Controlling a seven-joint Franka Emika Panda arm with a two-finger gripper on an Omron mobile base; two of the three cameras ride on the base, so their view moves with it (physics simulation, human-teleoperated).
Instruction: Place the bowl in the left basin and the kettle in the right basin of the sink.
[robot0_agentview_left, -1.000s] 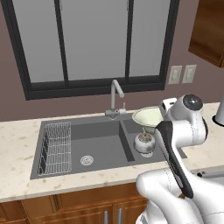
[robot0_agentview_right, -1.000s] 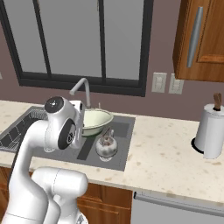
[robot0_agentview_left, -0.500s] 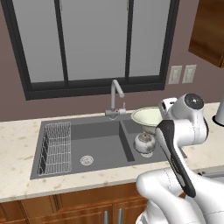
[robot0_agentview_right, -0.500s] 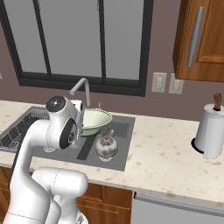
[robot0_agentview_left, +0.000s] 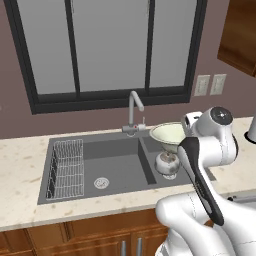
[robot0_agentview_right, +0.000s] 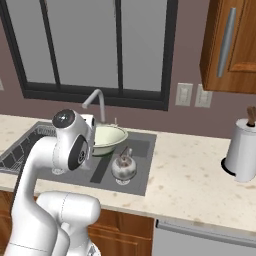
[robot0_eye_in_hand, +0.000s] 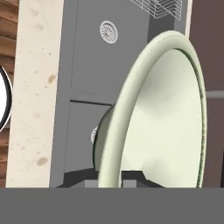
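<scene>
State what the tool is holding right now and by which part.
The tool grips the bowl by its rim, one finger on each side of the wall.

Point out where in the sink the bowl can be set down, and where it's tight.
The left basin has bare floor between the wire rack and the divider, around the drain. The right basin is crowded: the kettle sits in it, with the bowl held above its rear.

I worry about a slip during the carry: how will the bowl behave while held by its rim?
The bowl looks rigid and smooth, so the fingertips straddling its thin rim might slide. Wide and held by one edge above the kettle, it may swing or tilt. It looks ceramic, so a drop could chip it.
</scene>
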